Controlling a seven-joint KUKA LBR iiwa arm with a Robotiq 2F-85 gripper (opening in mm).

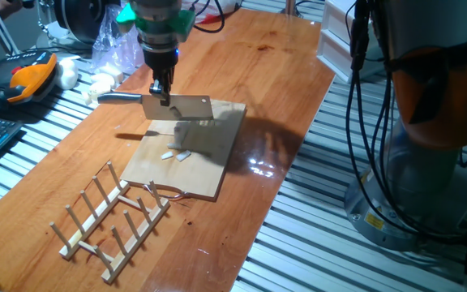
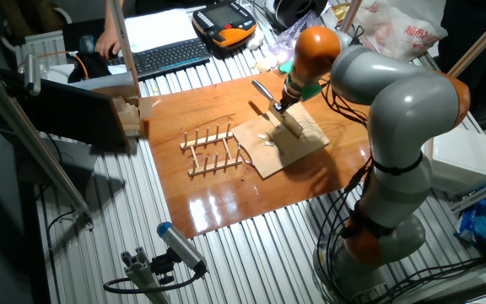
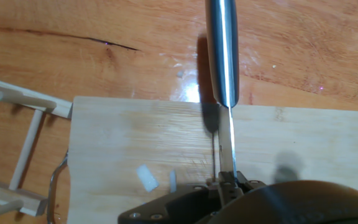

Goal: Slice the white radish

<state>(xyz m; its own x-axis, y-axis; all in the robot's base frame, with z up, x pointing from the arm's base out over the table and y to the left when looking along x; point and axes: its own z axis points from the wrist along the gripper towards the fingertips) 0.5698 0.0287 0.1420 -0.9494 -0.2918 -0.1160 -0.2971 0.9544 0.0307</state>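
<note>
Bright overhead light; glare on table [image 1: 259,166].

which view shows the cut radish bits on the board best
The hand view: two white radish bits lie flat on the cutting board, left of the knife held in the gripper. One fixed view shows them as small pale flecks beneath the blade. In the other fixed view they are barely visible specks.

I see end effector [image 1: 162,91] clamped on knife [image 1: 169,105], blade held above board [image 1: 205,166]. Radish bits [image 1: 177,153] lie on board. Rack [image 1: 113,215] near board on worktop [image 1: 274,89].
</note>
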